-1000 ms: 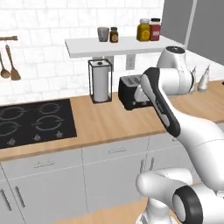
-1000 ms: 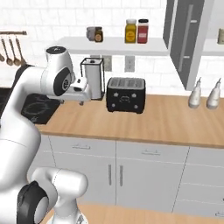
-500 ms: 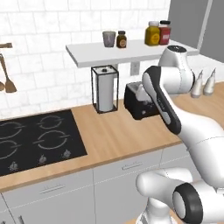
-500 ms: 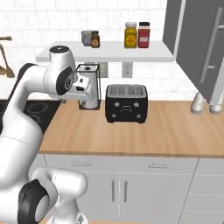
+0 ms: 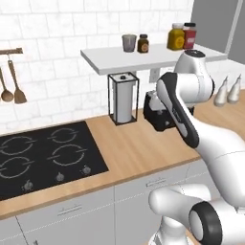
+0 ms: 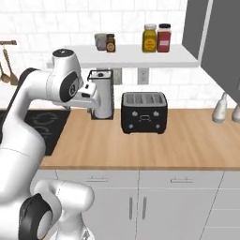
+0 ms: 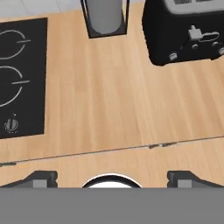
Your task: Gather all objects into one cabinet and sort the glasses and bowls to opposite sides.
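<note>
A dull grey cup (image 5: 128,42) (image 6: 100,41), one of the glasses, stands on the white tile-backed shelf (image 5: 143,58) beside a small brown jar (image 5: 142,43). The cabinet's tall grey door (image 6: 221,42) (image 5: 215,21) hangs at the upper right; its inside is hidden. The bowls are out of view. My gripper (image 7: 112,178) is open, its fingertips (image 7: 41,177) wide apart with nothing between them. It looks down on the bare wooden counter (image 7: 109,105), in front of the paper towel holder (image 6: 102,93) and left of the toaster (image 6: 144,112).
Yellow (image 6: 149,38) and red (image 6: 164,37) spice jars stand on the shelf's right end. The black stove (image 5: 43,158) lies to the left, with utensils (image 5: 12,88) hanging above it. Two white bottles (image 6: 219,108) stand on the counter at the far right.
The base has moved: in both base views the whole scene has slid right and downward and looks larger. The gripper has stayed open.
</note>
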